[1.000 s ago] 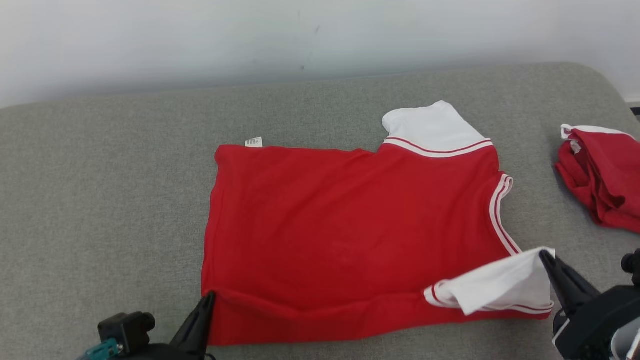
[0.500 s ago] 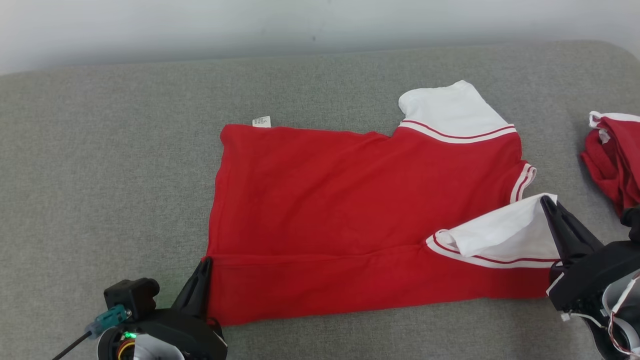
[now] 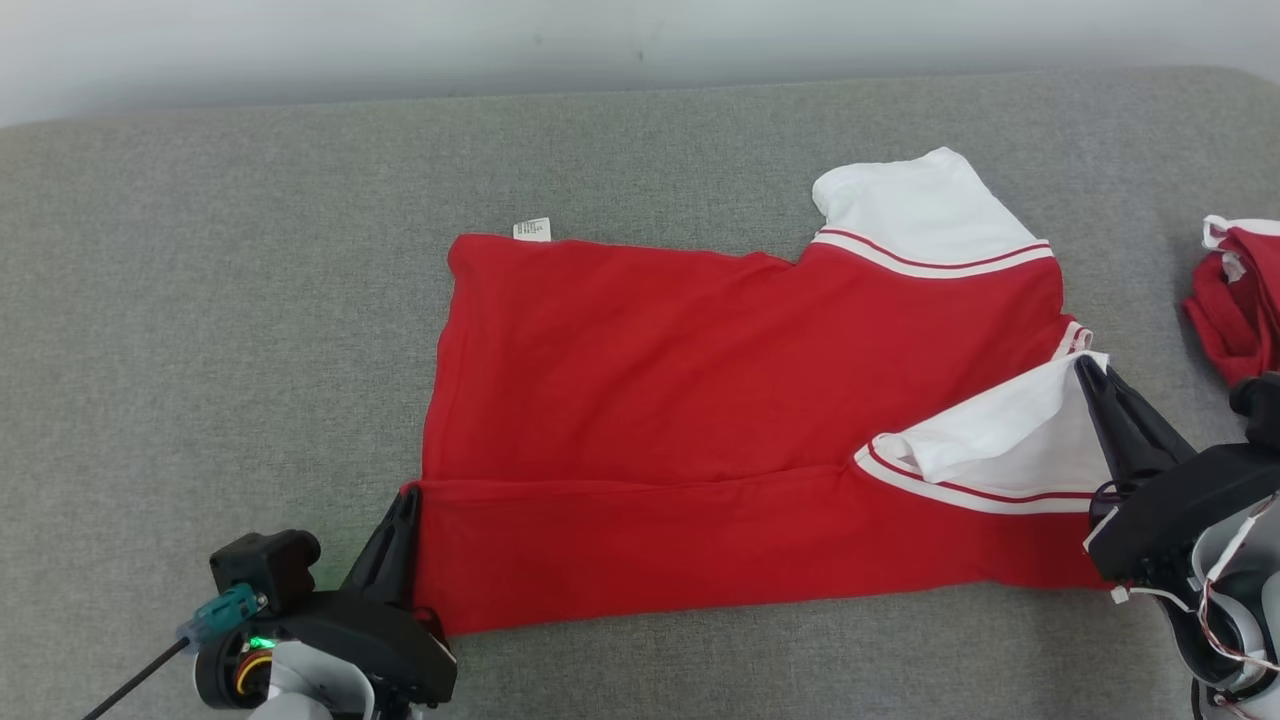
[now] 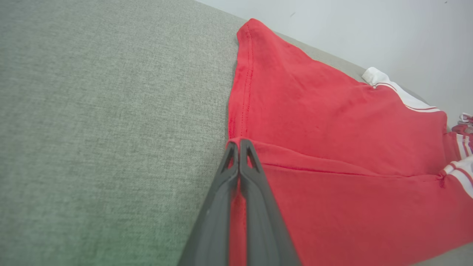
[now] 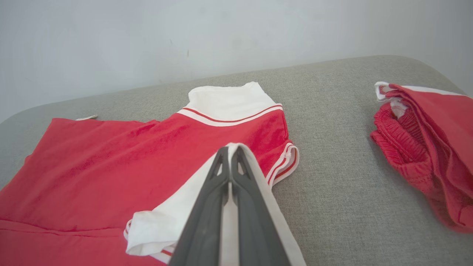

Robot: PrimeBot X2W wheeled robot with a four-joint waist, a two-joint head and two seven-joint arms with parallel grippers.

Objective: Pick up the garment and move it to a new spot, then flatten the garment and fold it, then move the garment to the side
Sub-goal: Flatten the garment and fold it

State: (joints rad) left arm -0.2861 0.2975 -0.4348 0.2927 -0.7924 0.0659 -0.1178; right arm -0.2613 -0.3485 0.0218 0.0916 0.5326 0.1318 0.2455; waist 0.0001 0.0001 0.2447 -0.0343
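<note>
A red garment (image 3: 700,380) with white sleeves lies spread on the grey couch seat (image 3: 200,300); its near strip is folded over onto the body. My left gripper (image 3: 408,497) is shut on the garment's near left corner, which the left wrist view shows pinched at the fingertips (image 4: 239,145) with red cloth (image 4: 332,122) beyond. My right gripper (image 3: 1085,366) is shut on the near white sleeve (image 3: 1010,440), lifted over the red body. In the right wrist view the sleeve (image 5: 184,207) drapes around the gripper (image 5: 230,150). The far sleeve (image 3: 910,215) lies flat.
A second red and white garment (image 3: 1235,300) lies bunched at the seat's right edge, also seen as a crumpled pile (image 5: 425,155) in the right wrist view. A pale wall (image 3: 400,40) runs behind the seat. A white care label (image 3: 531,229) pokes out at the far hem.
Both grippers have carried the garment's near edge away from me, laying a wider folded strip over the body. The head camera has tilted, shifting the whole picture.
</note>
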